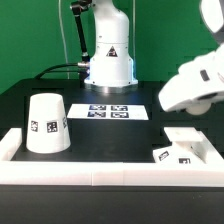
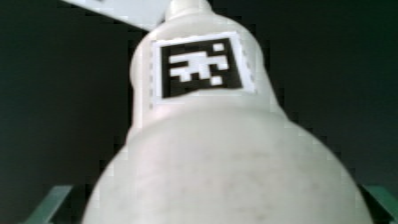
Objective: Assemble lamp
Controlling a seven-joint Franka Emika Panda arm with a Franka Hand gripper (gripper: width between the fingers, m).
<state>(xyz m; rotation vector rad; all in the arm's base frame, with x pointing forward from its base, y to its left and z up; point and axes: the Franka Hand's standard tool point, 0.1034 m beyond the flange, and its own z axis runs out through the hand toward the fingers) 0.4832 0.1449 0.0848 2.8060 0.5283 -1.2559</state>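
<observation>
The white bulb [image 2: 210, 150] fills the wrist view, with a square tag [image 2: 199, 65] on its neck, which points away from the camera. It sits between my gripper's jaws, whose dim edges show at the frame's lower corners. A white corner of the flat square base [image 2: 128, 12] shows beyond the neck. In the exterior view my gripper [image 1: 192, 88] hangs above the base [image 1: 186, 150] at the right; the bulb shows beneath the jaws. The tapered shade [image 1: 47, 124] stands mouth-down at the left.
The marker board [image 1: 108, 111] lies flat in the middle of the black table. A white rail [image 1: 100, 173] frames the table's near edge and sides. The arm's pedestal [image 1: 109, 55] stands at the back, with a cable beside it.
</observation>
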